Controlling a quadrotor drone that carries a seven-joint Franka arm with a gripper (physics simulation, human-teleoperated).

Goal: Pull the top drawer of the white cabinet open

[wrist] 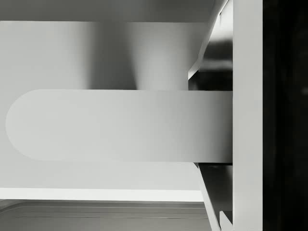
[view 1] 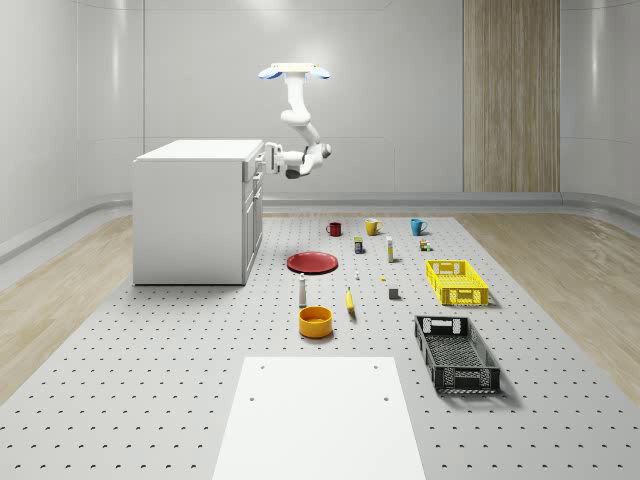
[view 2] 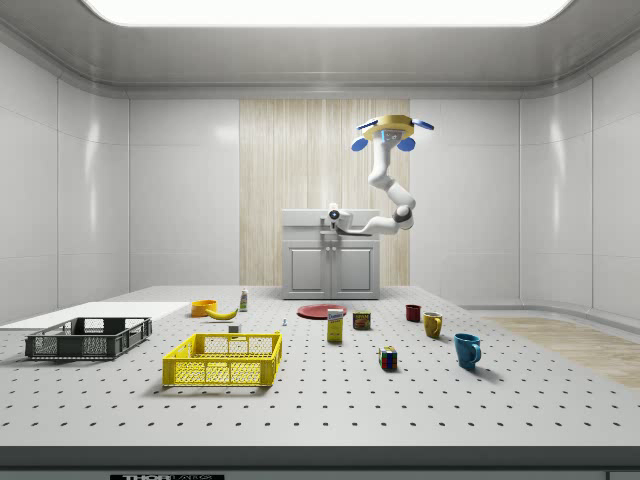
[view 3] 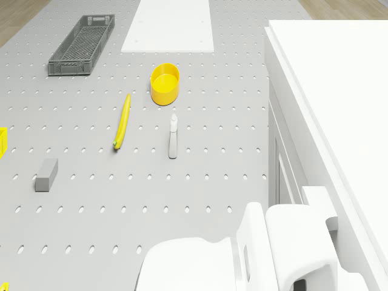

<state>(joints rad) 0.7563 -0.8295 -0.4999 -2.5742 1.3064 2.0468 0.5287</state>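
Two crates, yellow crate (view 1: 457, 282) and black crate (view 1: 456, 353), sit empty; the jaws' (view 1: 270, 158) grip at the top drawer (view 1: 255, 165) can't be told.

cabinet (view 1: 192, 212): whole-scene view's left, far part of the table (view 1: 150, 380).
me (drone (view 1: 294, 72)): I hover just right of the cabinet.
my gripper (view 1: 270, 159): at the top drawer (view 1: 253, 167) front.
plate (view 1: 313, 262): right of the cabinet.
bowl (view 1: 315, 321): nearer than the plate.
crates (view 1: 457, 282): whole-scene view's right.
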